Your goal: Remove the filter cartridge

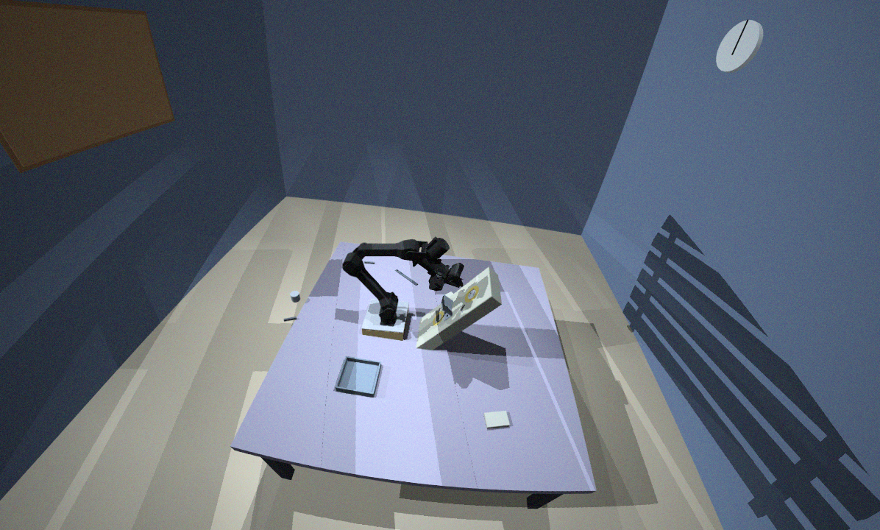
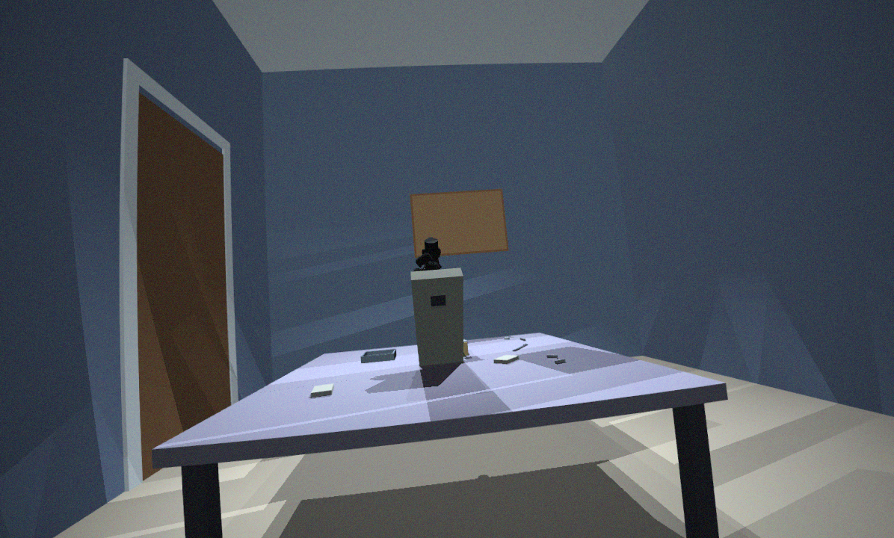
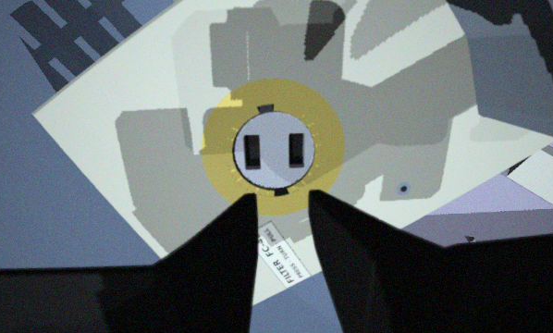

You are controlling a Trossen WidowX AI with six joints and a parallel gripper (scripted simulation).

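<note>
The round filter cartridge [image 3: 275,154] sits in the tilted service panel [image 3: 87,106] [image 1: 463,324] [image 2: 439,334], inside a yellow ring. Its two dark slots stand upright side by side in the wrist view. Small dark notches show at its upper and lower rim. My gripper [image 3: 282,203] [image 1: 460,283] is open by a small gap, with nothing between its fingers. The fingertips appear just below the cartridge face in the wrist view, one on each side of its middle line; their distance from the face is hard to tell. The tray [image 1: 358,379] [image 2: 377,356] lies empty on the table.
A grey-blue block [image 1: 447,302] [image 3: 512,79] stands out from the panel beside the cartridge. A label [image 3: 283,261] is on the panel face. A pale flat block [image 1: 497,419] [image 2: 321,390] lies near the table's front right in the top view. A thin rod [image 1: 406,277] lies behind the arm.
</note>
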